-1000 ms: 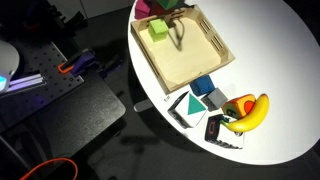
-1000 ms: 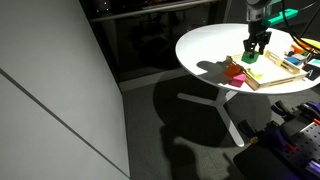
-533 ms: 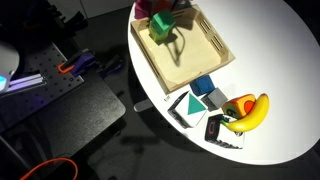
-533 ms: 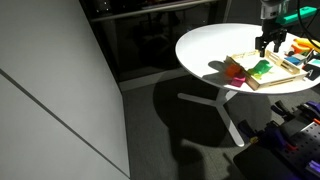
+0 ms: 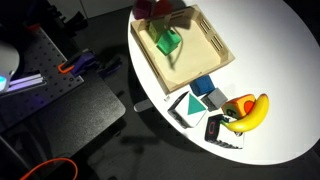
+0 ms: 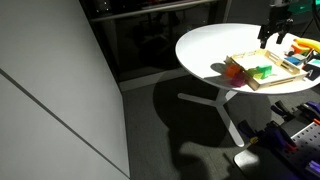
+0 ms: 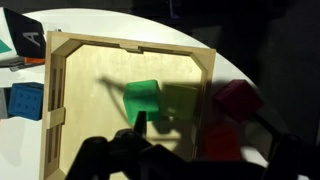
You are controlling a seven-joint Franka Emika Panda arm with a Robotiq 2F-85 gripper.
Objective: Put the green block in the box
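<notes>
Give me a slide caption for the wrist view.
Green block lying inside the light wooden box, with a pink block just outside its rim.

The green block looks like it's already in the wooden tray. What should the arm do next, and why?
Probably just lift the pincer clear and stop: the green block already lies inside the box, free of the open pincer, so nothing seems left to carry.
</notes>
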